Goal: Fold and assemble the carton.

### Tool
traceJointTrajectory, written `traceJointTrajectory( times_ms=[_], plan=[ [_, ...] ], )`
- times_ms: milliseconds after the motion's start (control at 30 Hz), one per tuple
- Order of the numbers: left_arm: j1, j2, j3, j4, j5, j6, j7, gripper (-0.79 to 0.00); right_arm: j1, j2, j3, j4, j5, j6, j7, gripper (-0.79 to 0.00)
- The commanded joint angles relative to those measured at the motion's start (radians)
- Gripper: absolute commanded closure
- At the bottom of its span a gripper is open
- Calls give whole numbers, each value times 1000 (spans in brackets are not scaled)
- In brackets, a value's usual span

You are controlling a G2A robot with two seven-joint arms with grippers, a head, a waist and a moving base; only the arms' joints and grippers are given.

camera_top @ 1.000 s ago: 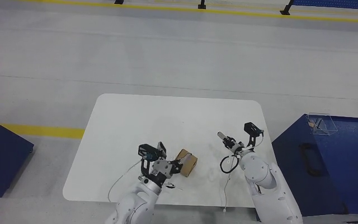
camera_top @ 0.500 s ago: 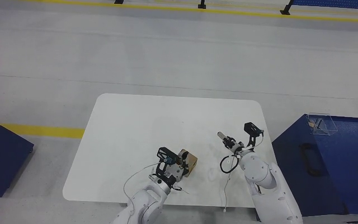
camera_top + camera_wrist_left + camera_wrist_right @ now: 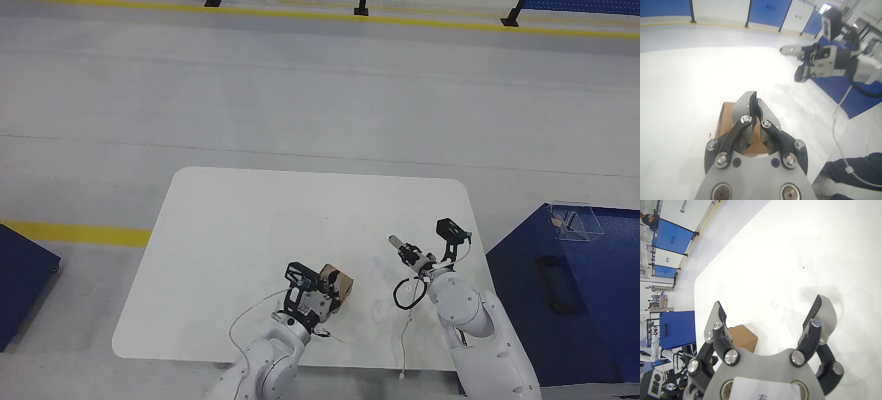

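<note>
A small brown carton (image 3: 340, 285) lies on the white table (image 3: 250, 220) near its front edge. My left gripper (image 3: 320, 291) is at the carton's near side. In the left wrist view the left gripper (image 3: 755, 98) is shut, pads pressed together with nothing between them, and its tips hover over the carton's top (image 3: 723, 121). My right gripper (image 3: 402, 250) hangs to the carton's right, apart from it. It stands open (image 3: 770, 303), with the carton (image 3: 743, 336) beside one finger. The left wrist view also shows the right gripper (image 3: 792, 63) off to the side.
A blue cabinet (image 3: 570, 290) stands close to the table's right edge, and another blue block (image 3: 20, 280) sits left of the table. A white cable (image 3: 405, 340) hangs from the right arm past the table's front edge. Bare tabletop stretches behind the carton.
My left arm has swung to the right, bringing its gripper from beside the carton to over it. The carton and the right arm have stayed in place.
</note>
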Motion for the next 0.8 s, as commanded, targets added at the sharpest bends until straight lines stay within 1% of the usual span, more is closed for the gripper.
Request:
traceJointTrajectory(
  times_ms=[0, 67, 133, 200, 267, 333, 367, 467, 500, 533, 600, 700, 767],
  plan=[
    [2, 0, 1, 10, 14, 14, -22, 0, 0, 0, 0, 0, 0, 0, 0, -785],
    [-4, -1, 7, 30, 12, 19, -66, 0, 0, 0, 0, 0, 0, 0, 0, -785],
    [-24, -4, 8, 56, 24, 46, -104, 0, 0, 0, 0, 0, 0, 0, 0, -785],
    [-32, -8, 13, 58, 14, 55, -95, 0, 0, 0, 0, 0, 0, 0, 0, -785],
    [-21, -12, 4, 37, -41, 33, -22, 0, 0, 0, 0, 0, 0, 0, 0, -785],
    [-15, -10, -6, 37, -45, 22, 6, 0, 0, 0, 0, 0, 0, 0, 0, -785],
    [-13, -10, -5, 42, -37, 24, -1, 0, 0, 0, 0, 0, 0, 0, 0, -785],
    [-22, -11, 8, 72, -7, 46, -67, 0, 0, 0, 0, 0, 0, 0, 0, -785],
    [-30, -12, 10, 78, 0, 56, -79, 0, 0, 0, 0, 0, 0, 0, 0, -785],
    [-32, -14, 9, 77, -9, 64, -66, 0, 0, 0, 0, 0, 0, 0, 0, -785],
    [-27, -16, 6, 56, -18, 52, -6, 0, 0, 0, 0, 0, 0, 0, 0, -785],
    [15, -11, -20, -5, -27, 22, 154, 0, 0, 0, 0, 0, 0, 0, 0, -785],
    [62, -4, -35, -56, -14, -15, 284, 0, 0, 0, 0, 0, 0, 0, 0, -785]
  ],
)
